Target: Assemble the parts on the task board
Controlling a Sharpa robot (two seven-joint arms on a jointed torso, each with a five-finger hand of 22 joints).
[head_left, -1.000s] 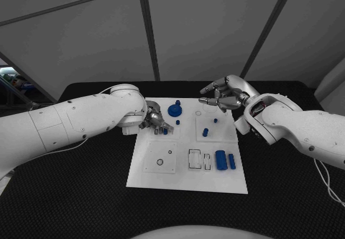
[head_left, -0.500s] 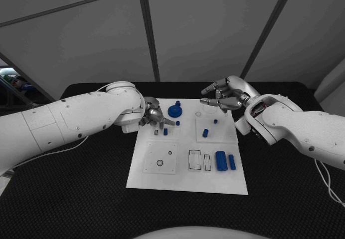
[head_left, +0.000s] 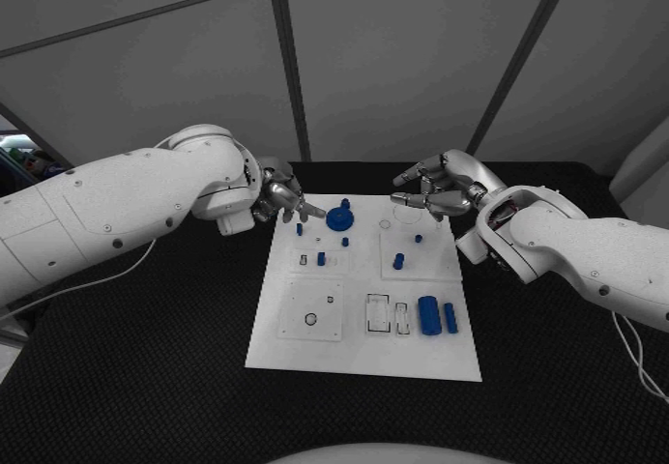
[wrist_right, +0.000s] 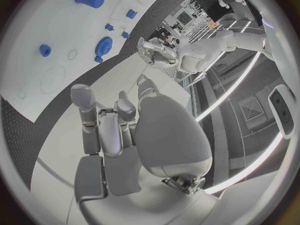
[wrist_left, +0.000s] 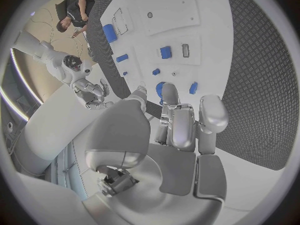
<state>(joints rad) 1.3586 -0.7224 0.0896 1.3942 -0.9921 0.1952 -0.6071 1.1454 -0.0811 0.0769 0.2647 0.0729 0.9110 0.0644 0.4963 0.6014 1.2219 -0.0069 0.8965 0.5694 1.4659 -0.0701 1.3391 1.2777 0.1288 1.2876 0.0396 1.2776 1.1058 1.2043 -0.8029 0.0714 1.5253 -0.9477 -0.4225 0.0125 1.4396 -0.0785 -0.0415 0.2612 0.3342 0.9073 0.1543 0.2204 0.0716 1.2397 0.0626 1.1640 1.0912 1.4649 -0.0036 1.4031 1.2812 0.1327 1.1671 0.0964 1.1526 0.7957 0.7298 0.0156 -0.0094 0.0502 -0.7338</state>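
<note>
Both hands empty, left hand (head_left: 279,198) near gear (wrist_left: 161,89)

- A robotics lab or test cell, by the look of it.
- A black table (head_left: 154,387) with a textured mat carries a white task board (head_left: 365,350) marked with outlined slots.
- Plain grey wall panels (head_left: 391,77) split by dark seams stand behind the table.
- Long ceiling light strips (wrist_right: 240,90) curve overhead in the right wrist view.
- Racks of equipment (wrist_right: 187,17), too small to identify, fill the far background.
</note>
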